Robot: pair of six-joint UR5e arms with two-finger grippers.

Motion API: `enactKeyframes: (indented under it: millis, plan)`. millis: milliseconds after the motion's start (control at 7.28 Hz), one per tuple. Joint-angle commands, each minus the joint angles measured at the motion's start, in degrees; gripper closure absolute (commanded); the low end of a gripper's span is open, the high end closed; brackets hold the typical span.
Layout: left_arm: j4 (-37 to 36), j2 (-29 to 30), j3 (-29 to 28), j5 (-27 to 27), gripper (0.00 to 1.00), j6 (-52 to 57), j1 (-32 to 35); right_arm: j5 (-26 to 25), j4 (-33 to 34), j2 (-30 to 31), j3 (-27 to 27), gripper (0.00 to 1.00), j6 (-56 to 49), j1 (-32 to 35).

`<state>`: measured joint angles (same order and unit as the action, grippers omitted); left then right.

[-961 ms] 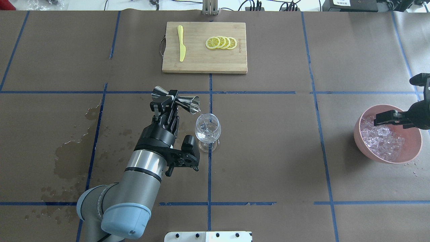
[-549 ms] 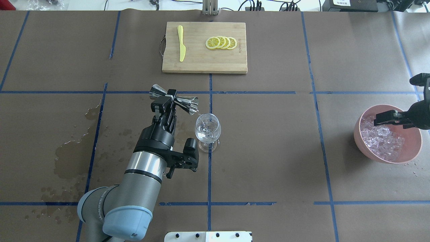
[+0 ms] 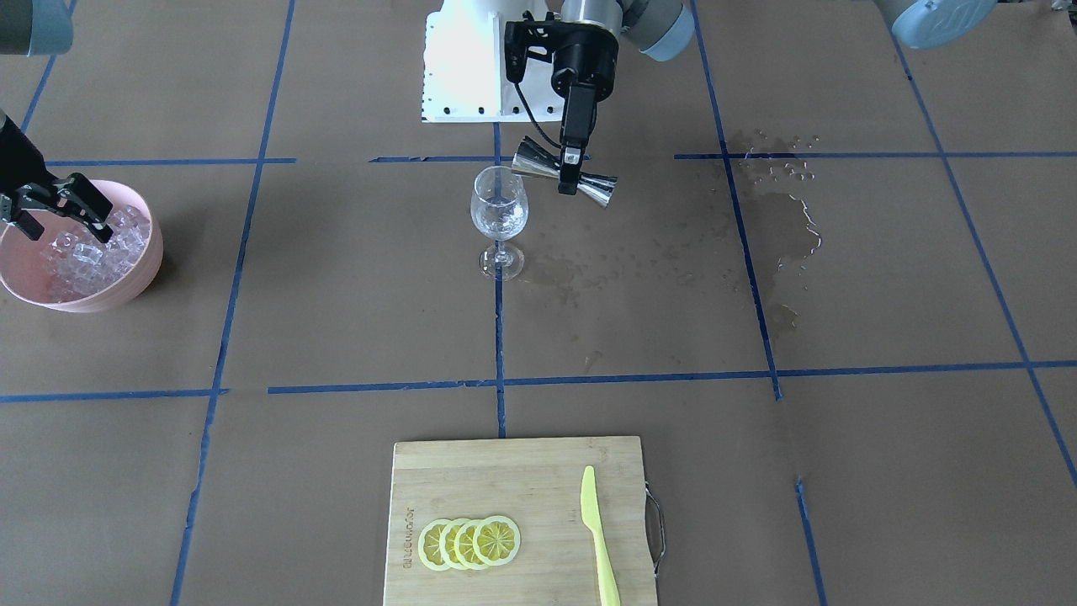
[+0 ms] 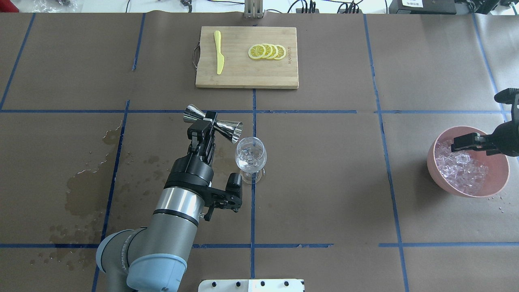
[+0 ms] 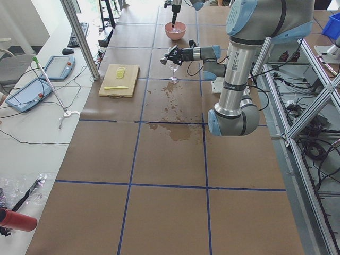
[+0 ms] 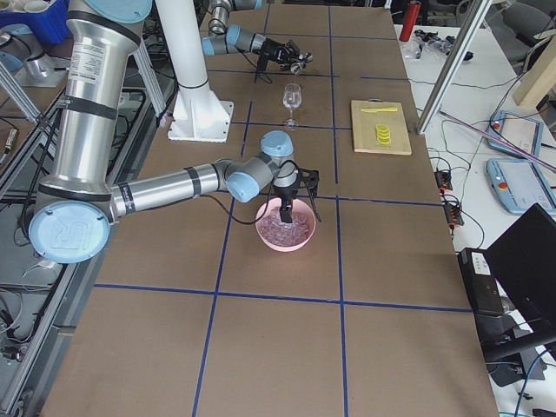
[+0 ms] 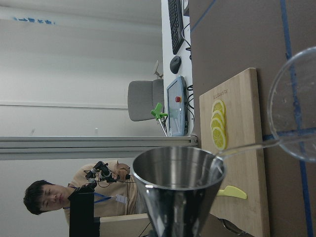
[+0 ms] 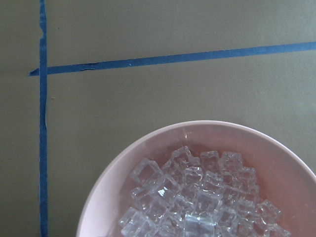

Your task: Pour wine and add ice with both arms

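My left gripper [image 4: 207, 121] is shut on the waist of a steel jigger [image 4: 229, 129]. It holds the jigger on its side with the mouth just left of the rim of the wine glass [image 4: 251, 156]. The glass stands upright near the table's middle and holds a little clear wine [image 3: 500, 220], hardly visible. In the left wrist view clear wine runs out over the jigger's lip. My right gripper [image 4: 460, 142] hangs open over the pink bowl [image 4: 496, 180] at the right, just above the heap of ice [image 4: 462, 170]. The right wrist view shows the ice [image 8: 197, 197] and no fingers.
A bamboo cutting board [image 4: 243, 75] at the far middle carries lemon slices [image 4: 267, 51] and a yellow knife [image 4: 219, 56]. Wet stains [image 4: 85, 182] darken the paper to the left of my left arm. The white pedestal [image 4: 251, 285] is at the near edge.
My left wrist has shifted slightly, and the jigger's mouth now sits a bit lower and nearer the glass rim. The thin stream seen a second ago still runs. The right arm has not moved.
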<state>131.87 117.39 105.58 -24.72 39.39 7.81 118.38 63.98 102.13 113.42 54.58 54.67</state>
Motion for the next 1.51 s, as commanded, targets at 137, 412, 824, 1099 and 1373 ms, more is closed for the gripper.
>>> enactKeyframes:
  millis: [137, 412, 824, 1099, 1373]
  plan:
    - [2.32, 0.12, 0.07, -0.15, 1.00, -7.71, -0.43, 0.01, 0.00, -0.09, 0.13, 0.00, -0.09, 0.00]
    - [10.65, 0.03, -0.37, -0.41, 1.00, -16.04, -0.43, 0.01, 0.00, -0.09, 0.22, 0.00, -0.09, 0.00]
    - [10.95, -0.49, -0.37, -5.59, 1.00, -38.52, -0.08, 0.10, 0.00, -0.96, 0.14, 0.00, -0.09, 0.09]
    - [10.95, -0.93, -0.37, -6.74, 1.00, -44.02, 0.62, 0.10, 0.00, -1.14, 0.22, 0.00, -0.09, 0.09]
    - [10.95, -1.63, -0.37, -10.76, 1.00, -51.11, 3.68, 0.01, 0.00, -1.23, -0.04, 0.00, -0.09, 0.09]
